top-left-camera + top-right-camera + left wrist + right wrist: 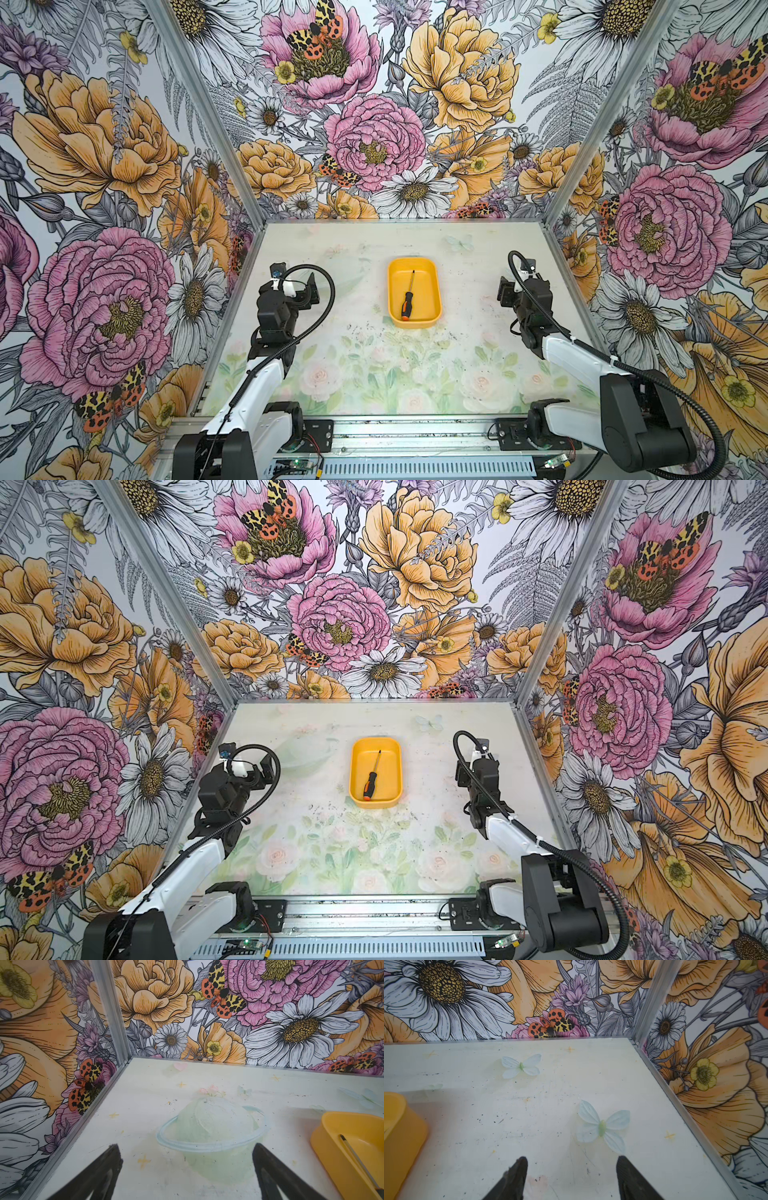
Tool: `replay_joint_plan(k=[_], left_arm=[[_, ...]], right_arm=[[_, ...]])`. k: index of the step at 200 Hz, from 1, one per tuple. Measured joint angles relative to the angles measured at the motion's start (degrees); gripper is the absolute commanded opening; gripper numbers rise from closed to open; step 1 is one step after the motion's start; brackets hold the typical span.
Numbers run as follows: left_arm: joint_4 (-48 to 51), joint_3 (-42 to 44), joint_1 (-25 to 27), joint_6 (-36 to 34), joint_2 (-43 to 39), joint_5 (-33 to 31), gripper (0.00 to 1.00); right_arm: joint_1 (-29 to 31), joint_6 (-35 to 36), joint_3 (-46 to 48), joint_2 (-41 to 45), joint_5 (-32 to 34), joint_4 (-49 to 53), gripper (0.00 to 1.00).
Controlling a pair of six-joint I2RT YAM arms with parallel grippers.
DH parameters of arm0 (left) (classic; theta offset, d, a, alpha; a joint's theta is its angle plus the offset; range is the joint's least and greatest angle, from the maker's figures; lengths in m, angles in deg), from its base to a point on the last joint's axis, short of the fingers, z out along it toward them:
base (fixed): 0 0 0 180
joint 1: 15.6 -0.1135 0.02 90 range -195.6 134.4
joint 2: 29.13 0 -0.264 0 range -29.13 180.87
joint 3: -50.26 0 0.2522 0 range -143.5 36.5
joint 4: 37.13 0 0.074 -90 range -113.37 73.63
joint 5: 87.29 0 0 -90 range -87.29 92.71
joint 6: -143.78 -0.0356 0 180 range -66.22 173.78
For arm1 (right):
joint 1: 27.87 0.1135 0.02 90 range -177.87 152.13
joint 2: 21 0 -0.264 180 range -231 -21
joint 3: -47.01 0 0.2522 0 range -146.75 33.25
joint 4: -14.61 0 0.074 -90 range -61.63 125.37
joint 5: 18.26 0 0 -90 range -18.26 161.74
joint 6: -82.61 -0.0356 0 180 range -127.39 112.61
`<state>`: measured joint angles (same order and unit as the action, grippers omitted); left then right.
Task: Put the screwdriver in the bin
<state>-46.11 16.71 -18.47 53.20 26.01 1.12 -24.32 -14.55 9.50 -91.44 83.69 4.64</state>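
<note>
Nearest the viewer, along the front edge of the pale, flower-printed table (374, 374), the bases of two robot arms are mounted. A little farther in, the left gripper (187, 1147) is held over bare table on the left side, its jaws set wide apart with nothing between them. Opposite it, the right gripper (572, 1159) is held over bare table on the right side, its jaws parted as well, and nothing is gripped. Between the two, well apart from both, the bin (415, 323) is set lengthwise on the middle of the table. The screwdriver (407, 303) is laid flat inside it, with the orange handle end toward the near wall and the thin shaft pointed toward the far wall, all within the rim. Beyond the bin, the table is closed off by a back wall (374, 124) printed with large flowers. The placing step is judged complete, since the tool is released and both grippers are well clear. No further grasp seems called for; at most, the arms are to be kept away from the bin so that it is not knocked.
</note>
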Motion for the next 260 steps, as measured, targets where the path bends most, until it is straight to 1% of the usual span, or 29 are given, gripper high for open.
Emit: replay_joint_plan(k=[26, 49, 66, 87, 113, 137, 154, 188, 209, 227, 243, 260], left_arm=[[-3.96, 1.44, -1.07, -0.04, 1.01, 2.05, 0.99], [-9.05, 2.08, -1.42, -0.02, 4.07, 2.91, 0.99], [-12.57, 2.67, -2.16, 0.00, 7.69, 4.15, 0.99], [-15.15, 2.58, -3.39, 0.17, 13.25, 7.15, 0.99], [-18.82, 2.29, -3.76, 0.66, 19.91, 9.97, 0.99], [-24.35, 2.29, -3.76, 1.36, 25.05, 11.78, 0.99], [-27.34, 2.29, -3.76, 1.73, 27.28, 12.20, 0.99], [-32.98, 2.29, -3.80, 2.14, 30.77, 12.20, 0.99], [-34.64, 2.29, -3.80, 2.14, 31.39, 12.20, 0.99], [-36.65, 2.34, -3.80, 2.14, 31.98, 12.20, 0.99], [-38.88, 2.36, -3.80, 2.19, 33.70, 12.17, 0.99], [-38.99, 2.36, -3.80, 2.40, 34.71, 12.04, 0.99]], right_arm=[[-1.86, -0.09, 3.85, -0.11, 1.38, -5.81, 0.69], [-2.93, -0.46, 4.96, -1.18, 2.10, -10.36, 0.69], [-3.28, -0.48, 5.40, -2.45, 2.64, -13.81, 0.69], [-3.65, -0.48, 6.58, -3.19, 3.28, -17.18, 0.69], [-4.37, -0.83, 8.66, -3.72, 3.52, -22.43, 0.69], [-5.16, -1.16, 9.46, -7.21, 3.52, -26.62, 0.69], [-5.31, -1.38, 9.44, -9.99, 3.48, -29.14, 0.69], [-5.31, -1.36, 9.33, -11.85, 3.21, -29.99, 0.69], [-5.31, -1.31, 9.33, -12.17, 2.62, -31.58, 0.69], [-5.31, -1.05, 8.92, -14.99, 1.49, -33.99, 0.70], [-5.29, -0.79, 8.26, -16.72, 0.35, -33.33, 0.70], [-5.29, -0.68, 7.98, -16.81, -0.04, -33.38, 0.71]])
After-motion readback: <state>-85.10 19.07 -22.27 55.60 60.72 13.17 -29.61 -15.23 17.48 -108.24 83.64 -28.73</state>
